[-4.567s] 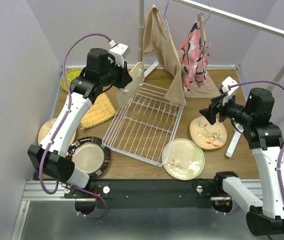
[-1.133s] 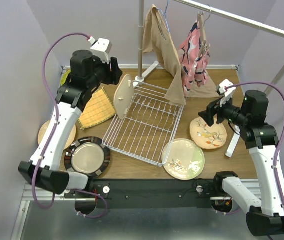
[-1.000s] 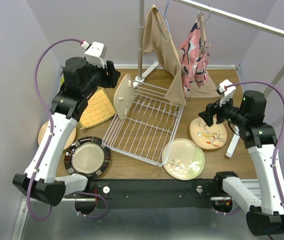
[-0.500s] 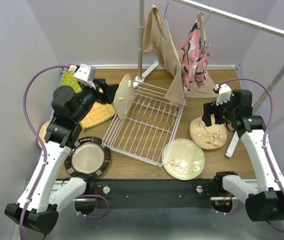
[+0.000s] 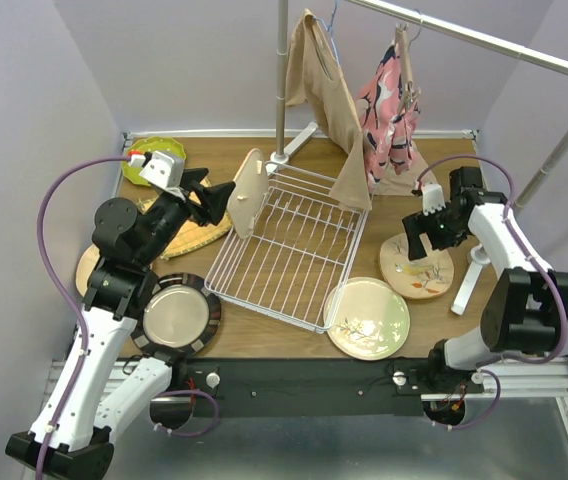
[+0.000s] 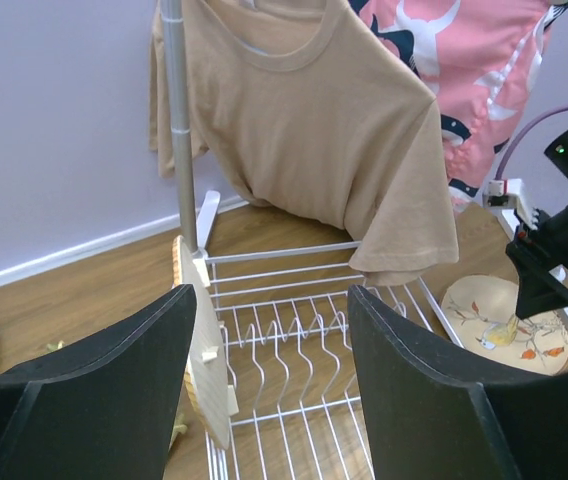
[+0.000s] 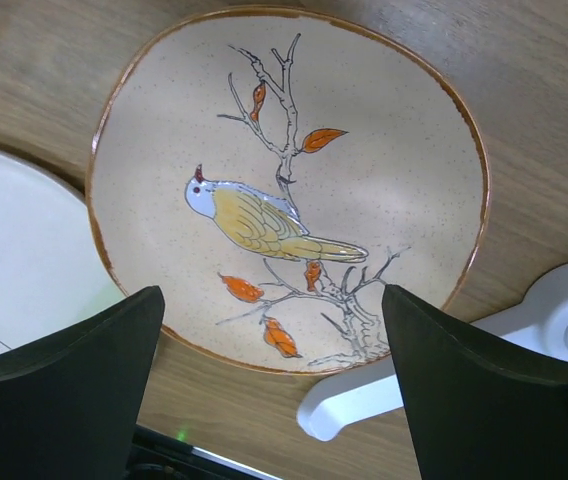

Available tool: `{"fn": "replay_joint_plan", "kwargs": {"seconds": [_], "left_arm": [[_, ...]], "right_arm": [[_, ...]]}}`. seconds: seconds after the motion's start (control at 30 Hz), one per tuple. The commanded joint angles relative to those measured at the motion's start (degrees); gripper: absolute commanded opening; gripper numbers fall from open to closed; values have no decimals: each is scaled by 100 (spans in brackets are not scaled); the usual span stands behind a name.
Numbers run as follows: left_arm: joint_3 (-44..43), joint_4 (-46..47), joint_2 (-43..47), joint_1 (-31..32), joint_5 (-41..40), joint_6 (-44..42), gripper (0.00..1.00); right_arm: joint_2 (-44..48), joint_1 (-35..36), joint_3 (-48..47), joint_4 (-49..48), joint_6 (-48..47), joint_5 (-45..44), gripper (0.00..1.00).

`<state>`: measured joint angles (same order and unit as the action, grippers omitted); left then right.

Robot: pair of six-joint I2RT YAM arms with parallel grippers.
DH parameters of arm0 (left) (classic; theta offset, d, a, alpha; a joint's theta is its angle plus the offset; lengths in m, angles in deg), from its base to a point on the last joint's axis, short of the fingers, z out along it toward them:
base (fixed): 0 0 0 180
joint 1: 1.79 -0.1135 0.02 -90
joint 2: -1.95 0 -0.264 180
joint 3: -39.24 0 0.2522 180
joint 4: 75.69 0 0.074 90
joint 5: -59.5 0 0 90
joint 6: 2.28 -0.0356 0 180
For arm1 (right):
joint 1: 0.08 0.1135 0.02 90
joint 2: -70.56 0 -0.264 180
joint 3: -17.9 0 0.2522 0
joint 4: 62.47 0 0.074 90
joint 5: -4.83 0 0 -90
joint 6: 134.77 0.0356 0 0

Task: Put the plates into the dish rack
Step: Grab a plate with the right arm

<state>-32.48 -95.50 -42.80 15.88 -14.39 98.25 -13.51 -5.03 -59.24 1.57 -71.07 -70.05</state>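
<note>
The rack sits mid-desk: white wire, rectangular, rows of upright prongs, lying at an angle. One plate is in it, the plain cream plate, standing on its edge at the rack's far left corner. On my left wrist camera I see that plate almost edge-on, with the prongs running off to its right.

The other plates lie flat on the desk. Right of the rack is the bird plate, tan and speckled with a brown rim; the right wrist view shows the bird plate with a yellow bird on a bare branch and orange leaves. Beside it, at the rack's near right corner, is the pale floral plate. Near left of the rack is the silvery plate with its dark rim. A lime plate sits in the far left corner.

My left hand is just beside the cream plate, fingers spread wide and holding nothing. My right hand hangs over the bird plate, fingers wide too and gripping nothing.

Behind the rack a tan T-shirt and a pink patterned top hang from a white rail.
</note>
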Motion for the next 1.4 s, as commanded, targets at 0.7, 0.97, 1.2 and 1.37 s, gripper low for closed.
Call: {"fn": "replay_joint_plan", "kwargs": {"seconds": [0.7,0.97,1.2,1.37], "left_arm": [[504,420,283,-9,102,345,71],[513,499,195,-9,155,398,72],[513,516,160,-18,172,415,71],[496,525,116,-9,172,424,71]], "right_arm": [[-1788,-964,-1388,289,-1140,167,100],[-2130,-1087,-1608,289,-1237,158,100],[-2500,-1087,-1590,386,-1351,413,98],[-2789,-1087,-1704,395,-1325,475,93]]}}
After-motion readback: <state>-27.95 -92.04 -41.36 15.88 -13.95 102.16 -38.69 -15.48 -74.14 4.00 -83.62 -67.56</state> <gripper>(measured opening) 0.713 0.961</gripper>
